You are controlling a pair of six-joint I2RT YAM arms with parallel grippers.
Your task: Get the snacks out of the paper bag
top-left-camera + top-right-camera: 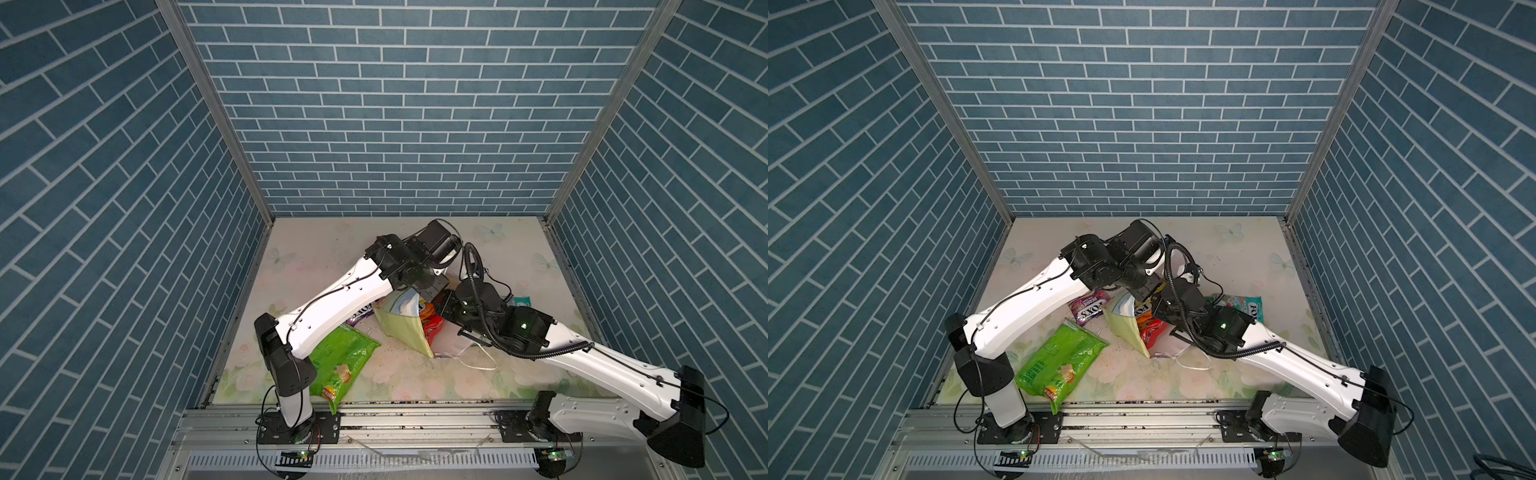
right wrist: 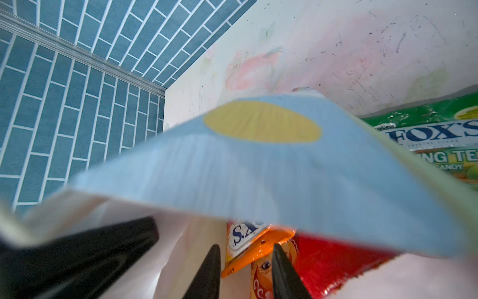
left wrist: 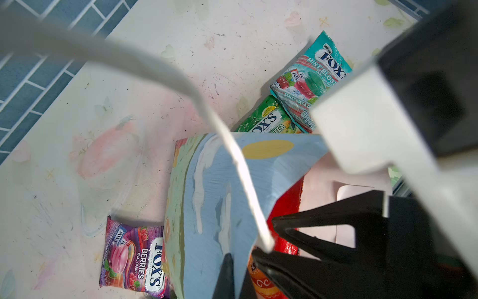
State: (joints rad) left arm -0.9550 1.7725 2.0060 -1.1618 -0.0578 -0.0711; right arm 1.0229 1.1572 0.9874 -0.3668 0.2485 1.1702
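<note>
The paper bag [image 1: 405, 328] [image 1: 1125, 328] lies tipped on the table, mouth toward the right arm. My left gripper [image 3: 236, 274] is shut on the rim of its blue sky panel [image 3: 212, 194], holding the mouth up. My right gripper [image 2: 245, 259] reaches into the mouth, open, its fingers either side of an orange FOX'S pack [image 2: 248, 240]. Beside that pack, inside the bag, sits a red pack [image 2: 331, 259] [image 1: 432, 328]. On the table outside lie the green chip bag [image 1: 340, 365], a purple FOX'S pack [image 1: 1090, 309] [image 3: 134, 259], a mint FOX'S pack [image 1: 1241, 305] and a green tea FOX'S pack [image 3: 269, 119].
A white cord handle [image 1: 478, 361] trails on the floral table top [image 1: 415, 378] in front of the bag. Blue brick walls [image 1: 124, 249] close in the left, right and back. A metal rail [image 1: 415, 415] with both arm bases runs along the front edge.
</note>
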